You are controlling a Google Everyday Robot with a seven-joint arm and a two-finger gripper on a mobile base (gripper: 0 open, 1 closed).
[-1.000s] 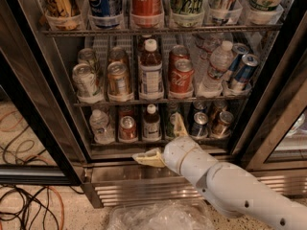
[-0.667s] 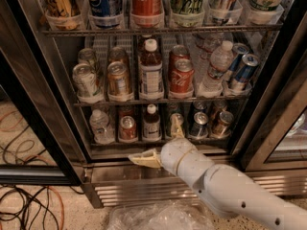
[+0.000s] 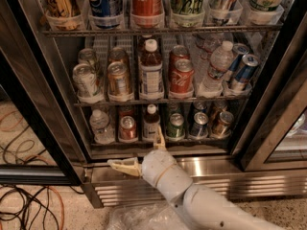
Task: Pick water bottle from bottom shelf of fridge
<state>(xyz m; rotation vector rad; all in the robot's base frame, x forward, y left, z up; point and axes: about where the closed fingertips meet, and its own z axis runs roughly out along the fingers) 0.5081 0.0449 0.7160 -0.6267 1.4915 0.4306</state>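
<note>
At bottom shelf point(image 3: 103, 144) front | claw point(image 3: 135, 147) spread open, empty | top rack point(image 3: 192, 29): Coca-Cola can point(image 3: 147, 1)

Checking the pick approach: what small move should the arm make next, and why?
Probably shift the cream two-finger gripper up and left: it hangs open below the bottom wire shelf, in front of the dark-drink bottle, while the small clear white-capped water bottle stands in the leftmost lane.

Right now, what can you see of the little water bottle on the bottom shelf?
The water bottle is small, clear ribbed plastic with a white cap, standing upright in the leftmost tray of the bottom shelf, beside a red can. The gripper is open below and right of it, by the steel base of the fridge, not touching it.
</note>
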